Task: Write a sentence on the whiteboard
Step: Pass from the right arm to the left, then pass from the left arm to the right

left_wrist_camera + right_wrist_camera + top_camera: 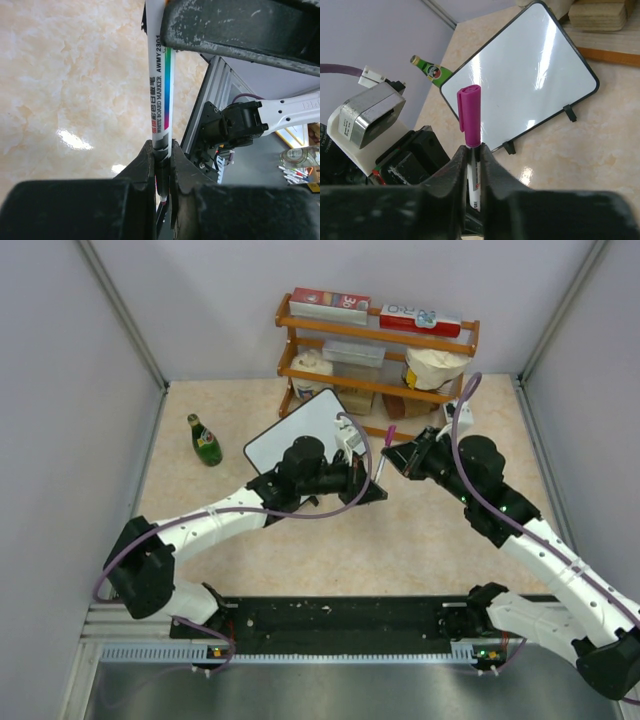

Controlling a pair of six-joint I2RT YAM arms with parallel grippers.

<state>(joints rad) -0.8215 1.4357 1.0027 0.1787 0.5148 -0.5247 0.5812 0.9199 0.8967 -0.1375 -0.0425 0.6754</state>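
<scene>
The whiteboard (300, 425) leans tilted on its black feet in front of the shelf; its face is blank in the right wrist view (525, 75), so no sentence shows. A white marker (384, 464) with a purple cap (470, 115) stands between both grippers, just right of the board. My left gripper (368, 483) is shut on the marker's lower end (161, 100), where a small tip pokes out below the fingers. My right gripper (402, 454) is shut on the barrel just under the cap. The fingers (240, 30) of the right gripper cross the top of the left wrist view.
A green bottle (205, 440) stands left of the board, also in the right wrist view (431, 70). A wooden shelf (375, 355) with boxes and bags stands at the back. Grey walls close both sides. A black rail (330, 625) runs along the near edge.
</scene>
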